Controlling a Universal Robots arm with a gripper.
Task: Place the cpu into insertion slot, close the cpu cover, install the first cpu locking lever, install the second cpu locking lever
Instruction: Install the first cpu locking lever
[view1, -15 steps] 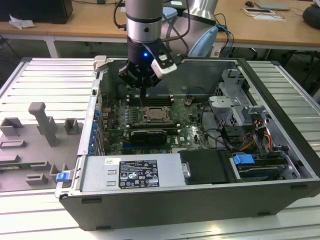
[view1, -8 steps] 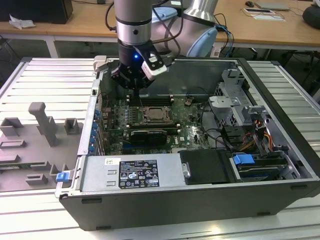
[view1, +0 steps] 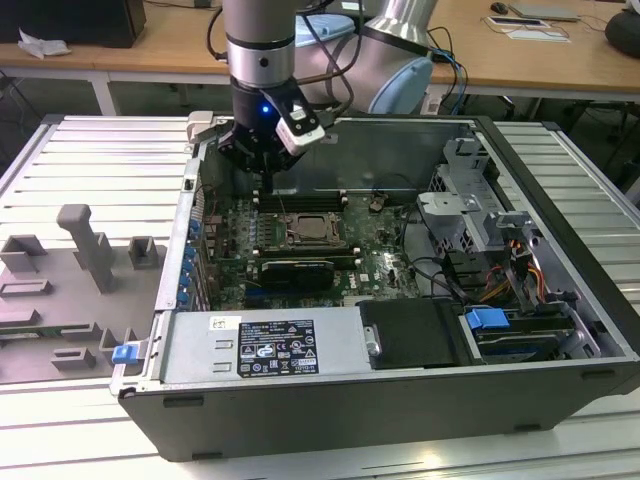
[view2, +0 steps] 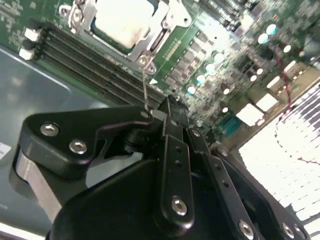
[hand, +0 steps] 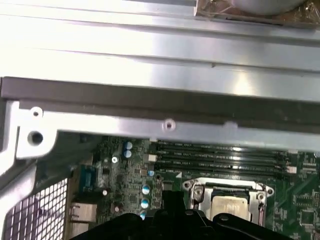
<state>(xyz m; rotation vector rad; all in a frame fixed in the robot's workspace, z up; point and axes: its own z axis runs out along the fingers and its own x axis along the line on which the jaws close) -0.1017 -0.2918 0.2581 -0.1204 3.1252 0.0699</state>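
Fingers were pressed together, with no gap between them in the second wrist view. The gripper tip sat right at the free end of a thin wire locking lever, which rose from one corner of the insertion slot up to the fingertips. I couldn't tell whether the wire was pinched between the pads or only leaning on the side of one finger, because the gripper body hid the contact. Either way the clenched fingers make sense: a wire that thin wants a narrow solid tip to hook or push it.

The cpu lay flat inside the slot, its pale top showing through the window of the cpu cover. The cover was down over it, frame flat on the slot. By that I'd call the chip seated and the cover shut. The lever stood up off the slot, not latched, so my read is that the work was at the levers.

In the exterior view the gripper hung just off the slot's corner, on the side of the memory slots. Those ran alongside the slot, between it and the wall of the computer case. The arm came down near vertical, probably so the wrist cleared that wall.
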